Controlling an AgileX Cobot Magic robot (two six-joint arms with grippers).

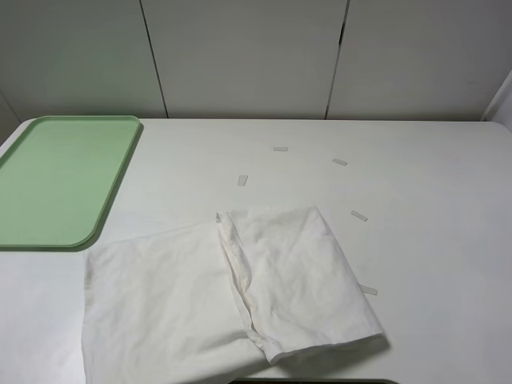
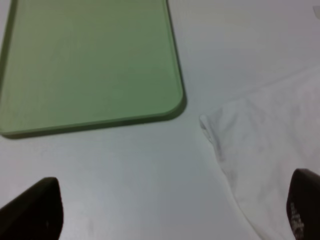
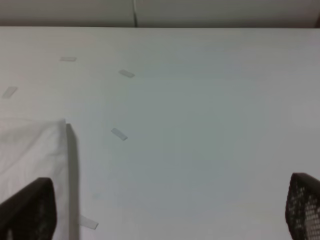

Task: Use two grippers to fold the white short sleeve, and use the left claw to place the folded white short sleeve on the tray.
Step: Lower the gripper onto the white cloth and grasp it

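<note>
The white short sleeve (image 1: 232,296) lies flat at the table's front middle, its right half folded over into a thicker layer. Its corner (image 2: 260,145) shows in the left wrist view, and an edge (image 3: 30,150) in the right wrist view. The light green tray (image 1: 60,180) sits bare at the back left, also seen as tray (image 2: 90,65) from the left wrist. My left gripper (image 2: 170,215) hovers open above the table between tray and shirt. My right gripper (image 3: 165,212) hangs open over bare table to the right of the shirt. Neither arm appears in the exterior high view.
Several small white tape strips (image 1: 280,149) dot the table behind and to the right of the shirt. A white panelled wall (image 1: 256,56) stands behind the table. A dark strip (image 1: 312,382) shows at the front edge.
</note>
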